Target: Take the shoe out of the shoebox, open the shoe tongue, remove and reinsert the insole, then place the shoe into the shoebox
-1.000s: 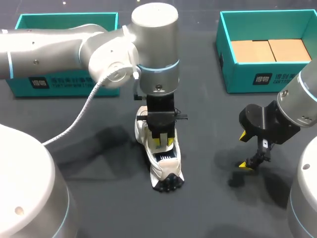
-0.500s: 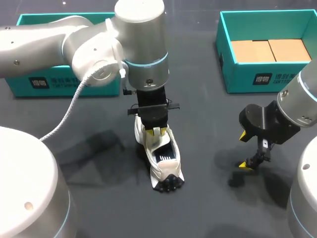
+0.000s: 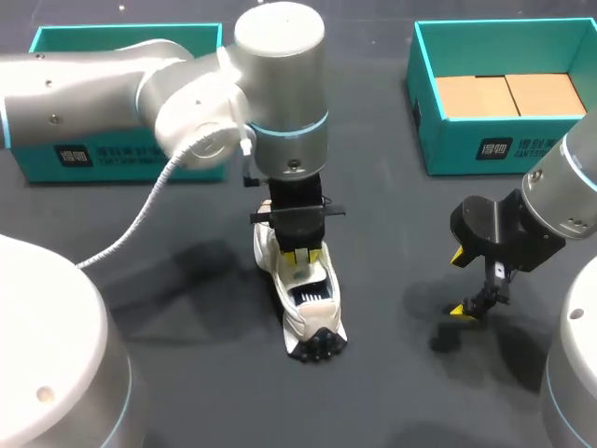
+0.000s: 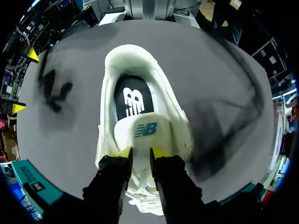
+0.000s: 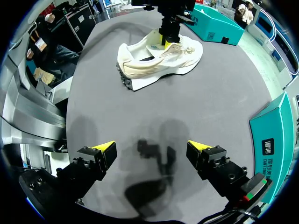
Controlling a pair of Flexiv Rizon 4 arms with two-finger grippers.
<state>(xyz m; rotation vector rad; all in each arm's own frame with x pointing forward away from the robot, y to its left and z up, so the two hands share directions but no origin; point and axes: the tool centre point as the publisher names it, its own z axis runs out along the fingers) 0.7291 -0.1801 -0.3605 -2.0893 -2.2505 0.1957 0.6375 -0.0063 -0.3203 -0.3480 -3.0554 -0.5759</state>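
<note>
While the left hand (image 4: pixel 141 152) nips just the tongue (image 4: pixel 140 129) at frame centre and the right hand (image 5: pixel 150 147) gapes wide, a pull could drag the unpinned shoe (image 3: pixel 312 322).

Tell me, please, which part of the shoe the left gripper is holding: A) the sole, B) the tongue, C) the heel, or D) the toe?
B: in the left wrist view the left gripper has its two yellow tips closed from both sides on the tongue of the shoe, which stands on the table outside the boxes.
</note>
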